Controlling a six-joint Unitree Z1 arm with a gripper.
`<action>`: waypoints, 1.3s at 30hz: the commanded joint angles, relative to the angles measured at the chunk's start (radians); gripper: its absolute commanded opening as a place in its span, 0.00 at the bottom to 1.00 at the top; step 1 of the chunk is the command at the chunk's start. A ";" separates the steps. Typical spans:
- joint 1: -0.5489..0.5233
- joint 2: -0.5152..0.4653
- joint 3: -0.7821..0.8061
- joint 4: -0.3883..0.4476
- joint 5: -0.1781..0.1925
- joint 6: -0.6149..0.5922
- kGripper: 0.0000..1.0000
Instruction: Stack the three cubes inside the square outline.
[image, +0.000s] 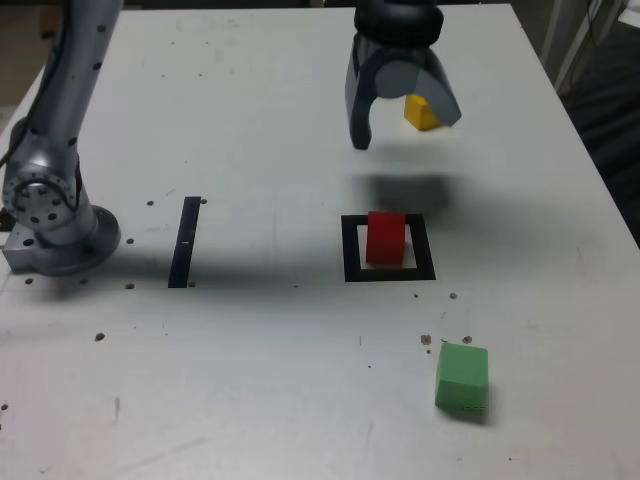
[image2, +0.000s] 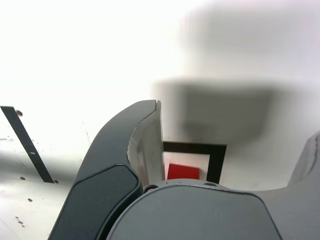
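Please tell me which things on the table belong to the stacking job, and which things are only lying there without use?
Belong to the job:
- red cube, already inside the square outline
- yellow cube, behind the open, empty gripper
- green cube, near the front edge

Just lying about:
- thin black strip
- small dark specks on the table

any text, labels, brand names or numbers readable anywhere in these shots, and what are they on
None: neither view shows any readable text.
The red cube, yellow cube and green cube have plain faces.
The square outline and the black strip are solid black tape, unmarked.
The gripper and the arm's base show no legible label or brand.
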 joint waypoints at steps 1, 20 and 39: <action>0.028 0.025 -0.040 0.020 0.003 0.006 1.00; 0.175 0.241 -0.431 0.193 -0.002 -0.020 0.99; 0.232 0.437 -0.631 0.246 -0.065 -0.021 0.89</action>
